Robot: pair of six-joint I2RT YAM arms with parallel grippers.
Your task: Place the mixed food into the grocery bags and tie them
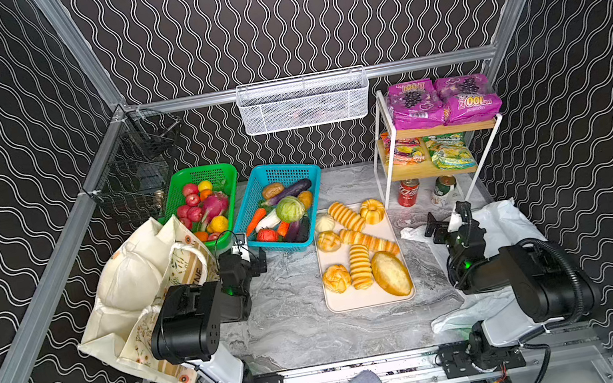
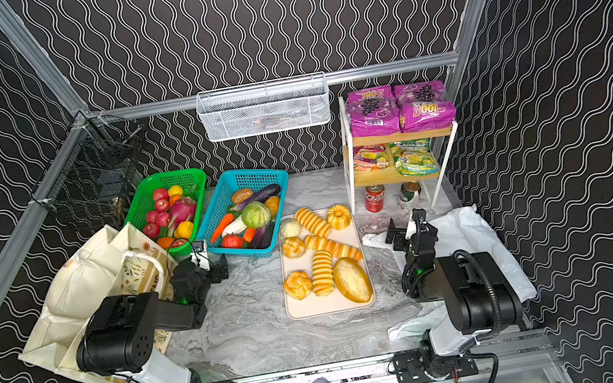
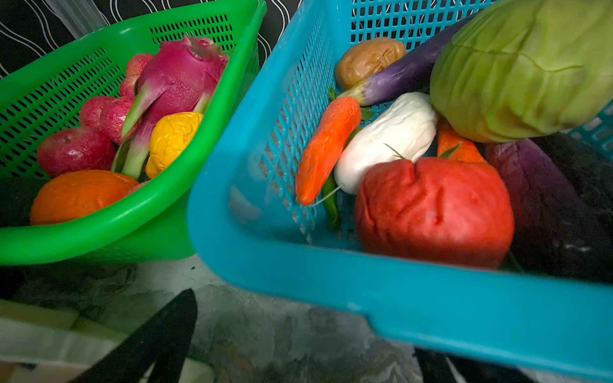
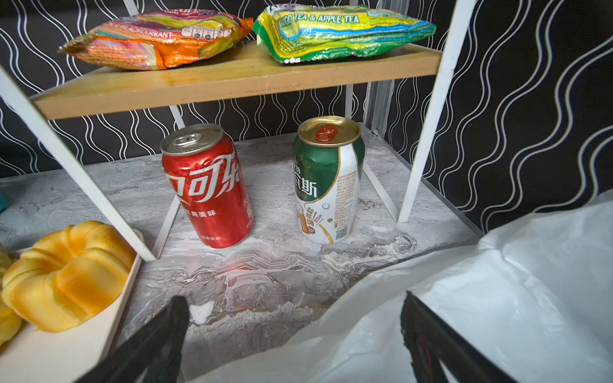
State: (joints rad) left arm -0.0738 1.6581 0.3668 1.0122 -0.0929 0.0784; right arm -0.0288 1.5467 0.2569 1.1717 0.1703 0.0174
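Observation:
The cream canvas tote (image 1: 130, 281) lies at the left and the white plastic bag (image 1: 508, 226) at the right. My left gripper (image 3: 305, 331) is open and empty just before the blue basket (image 3: 265, 238), which holds the green cabbage (image 3: 524, 66), white radish (image 3: 388, 139), an orange carrot (image 3: 326, 149) and a red toy vegetable (image 3: 434, 209). Over the plastic bag's edge (image 4: 431, 315) my right gripper (image 4: 293, 308) is open, facing the red can (image 4: 207, 185). Purple grape packets (image 1: 443, 100) top the rack; the orange-red packet (image 4: 156, 36) lies one shelf down.
A green basket (image 1: 200, 172) of toy fruit stands left of the blue one. A tray (image 1: 369, 300) of golden breads fills the middle. A green can (image 4: 328, 179) stands beside the red one under the white rack (image 1: 379, 155). A white wire basket hangs on the back rail.

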